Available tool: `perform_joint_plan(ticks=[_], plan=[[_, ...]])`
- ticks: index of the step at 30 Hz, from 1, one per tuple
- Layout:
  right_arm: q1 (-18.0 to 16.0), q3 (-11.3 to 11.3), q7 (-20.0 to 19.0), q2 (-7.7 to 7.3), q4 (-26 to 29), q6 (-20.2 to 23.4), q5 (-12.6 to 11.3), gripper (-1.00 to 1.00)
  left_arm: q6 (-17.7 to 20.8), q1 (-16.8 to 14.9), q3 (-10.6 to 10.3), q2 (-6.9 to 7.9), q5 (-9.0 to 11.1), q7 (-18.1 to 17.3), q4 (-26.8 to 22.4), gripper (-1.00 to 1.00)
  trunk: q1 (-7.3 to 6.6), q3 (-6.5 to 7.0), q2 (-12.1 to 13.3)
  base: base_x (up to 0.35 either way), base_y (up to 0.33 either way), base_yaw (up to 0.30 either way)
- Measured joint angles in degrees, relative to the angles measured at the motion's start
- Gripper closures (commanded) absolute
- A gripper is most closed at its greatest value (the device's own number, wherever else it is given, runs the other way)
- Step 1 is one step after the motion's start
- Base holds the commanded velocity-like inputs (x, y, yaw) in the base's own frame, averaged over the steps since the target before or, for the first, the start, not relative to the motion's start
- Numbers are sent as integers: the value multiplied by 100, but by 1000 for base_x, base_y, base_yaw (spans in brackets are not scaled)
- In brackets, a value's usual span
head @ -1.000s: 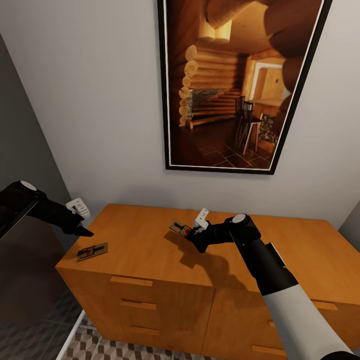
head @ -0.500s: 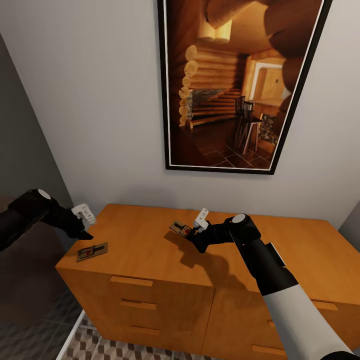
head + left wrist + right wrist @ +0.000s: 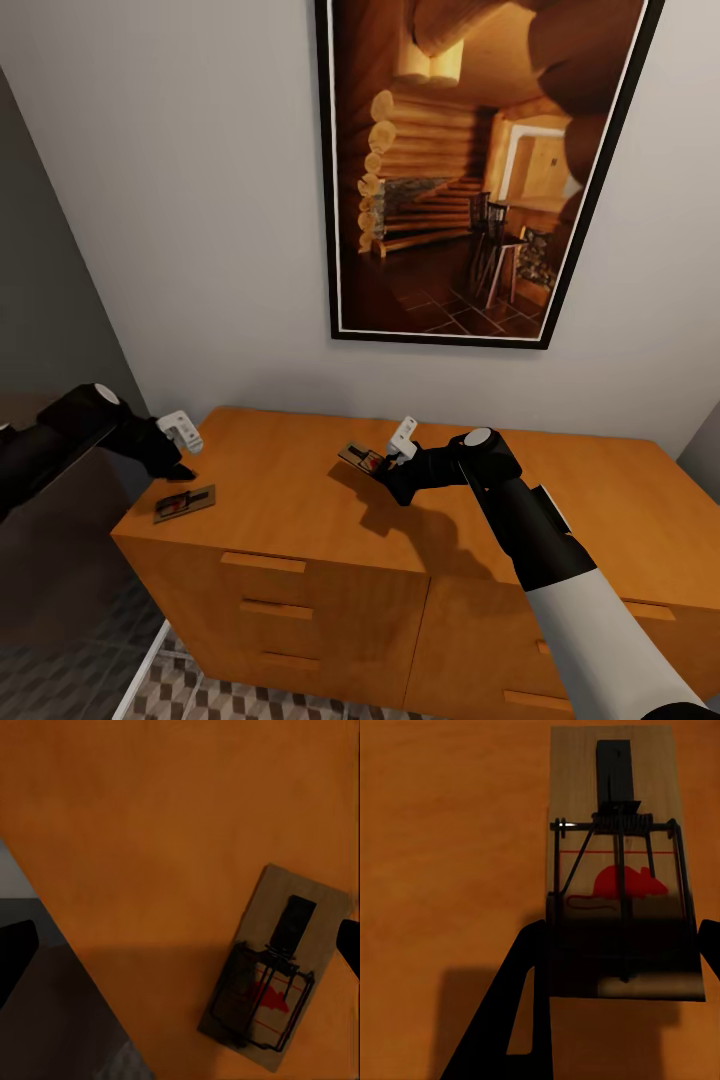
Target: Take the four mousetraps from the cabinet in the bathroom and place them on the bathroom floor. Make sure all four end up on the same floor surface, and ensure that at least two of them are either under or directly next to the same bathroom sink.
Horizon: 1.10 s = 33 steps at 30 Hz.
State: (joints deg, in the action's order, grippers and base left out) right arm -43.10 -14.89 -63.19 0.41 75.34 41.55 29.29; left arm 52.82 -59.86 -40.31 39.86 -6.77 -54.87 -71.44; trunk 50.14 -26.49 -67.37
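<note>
Wooden cabinet (image 3: 300, 520) under framed picture (image 3: 470, 170)

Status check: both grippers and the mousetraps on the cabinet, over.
Right gripper shut on tan wooden mousetrap, lifted. Left gripper open above second mousetrap on orange-brown wooden cabinet. Nothing obstructing.

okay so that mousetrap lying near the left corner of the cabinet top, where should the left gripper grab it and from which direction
Take the mousetrap by its two long edges, coming straight down from above. It lies flat on the cabinet, so only the board's thin sides offer a pinch. The bare wood end, away from the wire and red mark, looks safest. The left gripper hovers open above it.
</note>
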Motion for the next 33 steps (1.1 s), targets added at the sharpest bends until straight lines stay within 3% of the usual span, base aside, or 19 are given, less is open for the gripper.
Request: perform_joint_plan(ticks=[4,17,33], plan=[[0,0,0,0,0,0,0,100,-2,0,117,-25,34,-95,-3,-100,0,0,0,0,0,0],[0,0,0,0,0,0,0,100,-34,-1,728,-75,54,-943,26,-100,0,0,0,0,0,0],[0,0,0,0,0,-8,0,100,-34,0,833,-69,122,-1109,58,-100,0,0,0,0,0,0]])
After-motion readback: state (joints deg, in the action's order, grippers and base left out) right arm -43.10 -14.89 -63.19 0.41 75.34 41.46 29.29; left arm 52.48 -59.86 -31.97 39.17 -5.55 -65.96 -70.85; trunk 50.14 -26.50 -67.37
